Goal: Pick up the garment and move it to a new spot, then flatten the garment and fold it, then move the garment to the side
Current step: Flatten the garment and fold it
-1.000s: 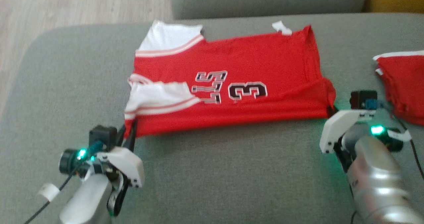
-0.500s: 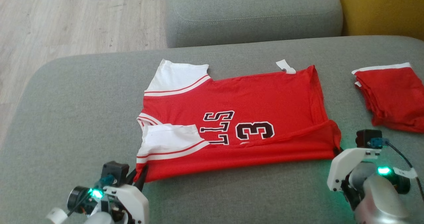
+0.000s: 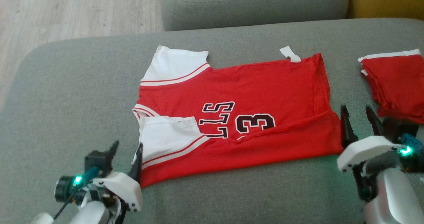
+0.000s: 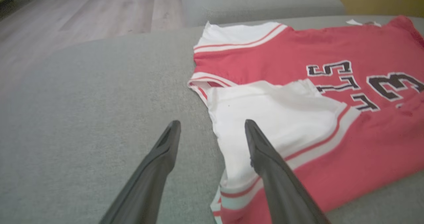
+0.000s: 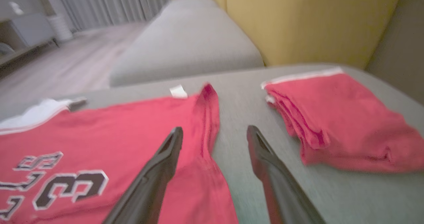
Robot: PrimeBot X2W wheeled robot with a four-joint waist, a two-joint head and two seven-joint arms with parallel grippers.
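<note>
Left hand [image 3: 128, 145] spread, empty, beside garment [image 3: 265, 84]

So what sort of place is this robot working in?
Probably a home living room: the red jersey lies on a grey upholstered sofa, with pale wood flooring beyond it and curtains further back.

Garment [image 3: 251, 94] on cushion [image 3: 66, 101] ctr; folded pile [image 3: 397, 84] to its right; L gripper [image 3: 128, 145], R gripper [image 3: 355, 108] at near corners.

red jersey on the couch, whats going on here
The robot is folding the red jersey on a grey cushion. Its near edge is folded over. The left end effector sits open at the sleeve corner, the right end effector open at the hem corner, neither gripping. Folded red clothes lie nearby.
</note>
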